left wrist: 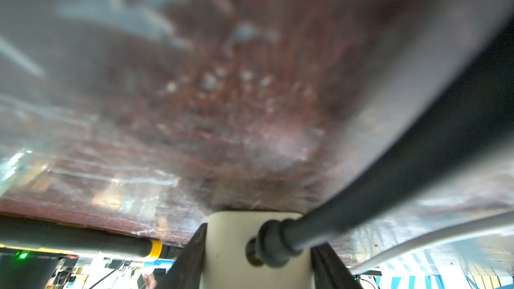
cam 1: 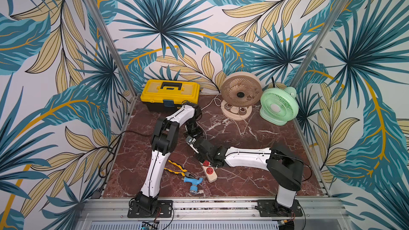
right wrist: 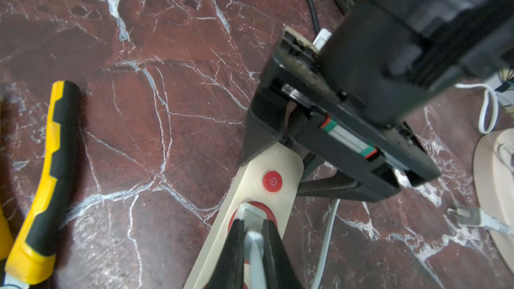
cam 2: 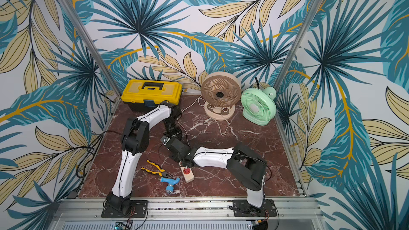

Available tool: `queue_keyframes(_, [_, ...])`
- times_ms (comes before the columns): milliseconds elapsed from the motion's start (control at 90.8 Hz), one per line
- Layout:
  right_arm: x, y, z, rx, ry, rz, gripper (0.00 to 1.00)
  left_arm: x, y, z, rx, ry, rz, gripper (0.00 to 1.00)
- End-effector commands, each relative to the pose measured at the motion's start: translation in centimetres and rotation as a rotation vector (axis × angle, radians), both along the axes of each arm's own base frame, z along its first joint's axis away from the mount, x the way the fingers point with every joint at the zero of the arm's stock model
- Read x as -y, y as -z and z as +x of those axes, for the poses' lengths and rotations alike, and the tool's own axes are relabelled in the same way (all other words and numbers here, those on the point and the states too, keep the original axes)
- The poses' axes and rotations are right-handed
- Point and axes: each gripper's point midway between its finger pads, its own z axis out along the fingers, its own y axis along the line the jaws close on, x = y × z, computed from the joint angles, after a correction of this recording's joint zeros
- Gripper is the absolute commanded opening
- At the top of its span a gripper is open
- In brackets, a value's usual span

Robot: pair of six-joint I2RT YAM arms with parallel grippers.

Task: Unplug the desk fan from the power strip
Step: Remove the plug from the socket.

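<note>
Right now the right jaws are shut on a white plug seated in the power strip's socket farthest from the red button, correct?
No. The white plug sits in the socket right next to the red button of the power strip, not the farthest one; the right wrist view shows this. The right jaws are shut on it.

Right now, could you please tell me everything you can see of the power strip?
The power strip is a long, narrow cream bar, plastic by the look, lying flat on the marble table. Round red sockets run along its top; a top view shows two, the arm hiding the rest. A red button sits near one end, where a dark cord leaves it. The left claw clamps that end; the right claw is shut on a white plug in the socket beside the button.
</note>
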Motion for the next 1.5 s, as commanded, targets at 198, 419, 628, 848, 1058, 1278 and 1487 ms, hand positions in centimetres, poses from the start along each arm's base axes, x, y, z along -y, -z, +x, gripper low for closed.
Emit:
queue_keyframes(198, [-2.9,-4.1,-0.9,0.126,-0.085,0.036,0.00,-5.0,8.0,0.6,0.014,0.071,0.244,0.00])
queue_keyframes(419, [-1.3,-3.7,0.6,0.120,0.001,0.051,0.00,-4.9,8.0,0.7,0.016,0.073,0.242,0.00])
queue_keyframes(628, [2.6,-2.8,3.6,-0.006,0.188,0.168,0.00,-5.0,8.1,0.6,0.014,0.073,0.244,0.00])
queue_keyframes(848, [6.2,-1.4,5.9,-0.147,0.348,0.280,0.00,-4.8,8.1,0.6,0.012,0.071,0.238,0.00])
queue_keyframes(1058, [6.6,-1.2,6.3,-0.193,0.376,0.319,0.00,-4.8,8.1,0.6,0.011,0.068,0.233,0.00])
queue_keyframes(1278, [5.6,-1.7,6.1,-0.211,0.331,0.330,0.00,-4.7,8.1,0.6,0.012,0.068,0.232,0.00])
queue_keyframes(1487, [3.6,-2.8,4.9,-0.167,0.235,0.293,0.00,-4.7,8.2,0.6,0.012,0.067,0.228,0.00])
